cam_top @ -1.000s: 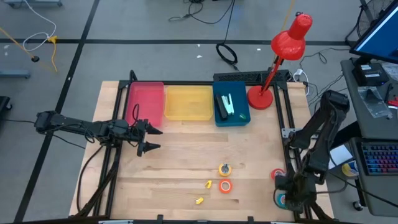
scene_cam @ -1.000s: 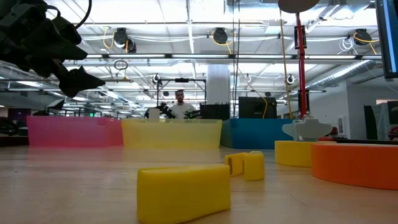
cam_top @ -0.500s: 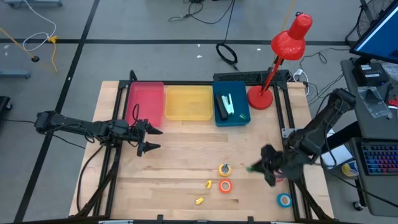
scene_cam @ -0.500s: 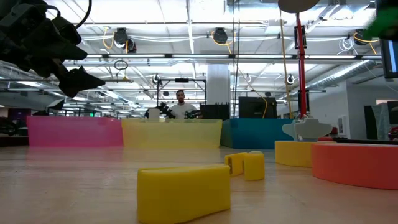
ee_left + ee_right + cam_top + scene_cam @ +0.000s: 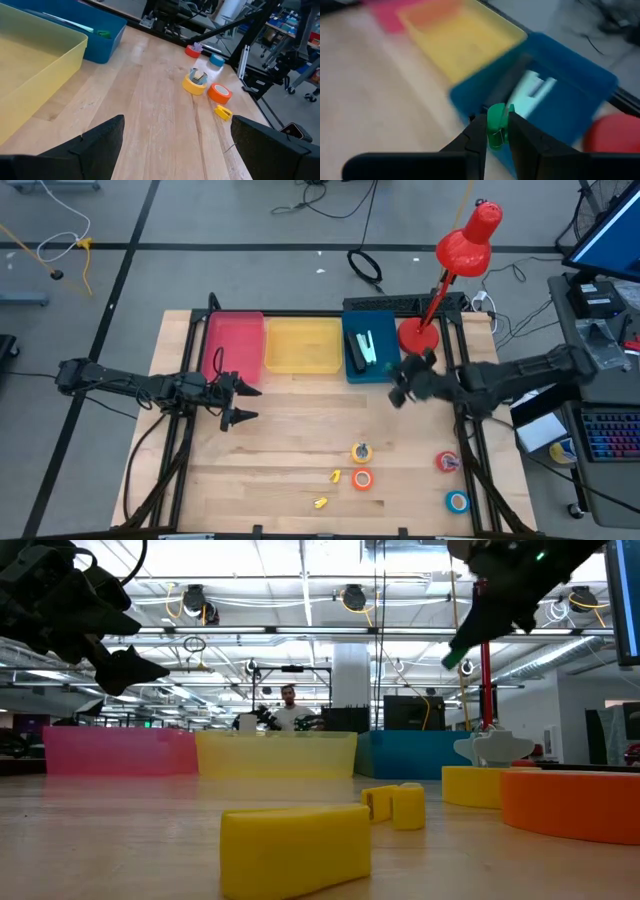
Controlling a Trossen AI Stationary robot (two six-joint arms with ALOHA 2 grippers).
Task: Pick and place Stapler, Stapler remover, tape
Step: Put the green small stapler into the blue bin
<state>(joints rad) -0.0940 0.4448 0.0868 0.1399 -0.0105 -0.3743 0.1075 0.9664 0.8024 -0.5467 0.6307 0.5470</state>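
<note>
My right gripper hovers just near of the blue bin, shut on a small green stapler remover, which also shows high in the low view. A black and a pale stapler lie in that bin. On the table lie a yellow tape roll, an orange one, a red one and a blue one. My left gripper waits open at the table's left, with nothing between its fingers. My right gripper pinches the green stapler remover between its two fingers, which come slanting down toward the blue bin. The piece stands upright between the fingertips, lifted clear of the table.
A pink bin and a yellow bin stand left of the blue one along the far edge. A red desk lamp rises at the far right, close to my right arm. Two small yellow pieces lie near the front.
My right gripper has swung from the table's near right corner, by the blue tape roll, toward the far edge and left to the blue bin, rising and tipping from pointing down to a slant. It stays shut on the green piece. The blue roll now shows uncovered.
</note>
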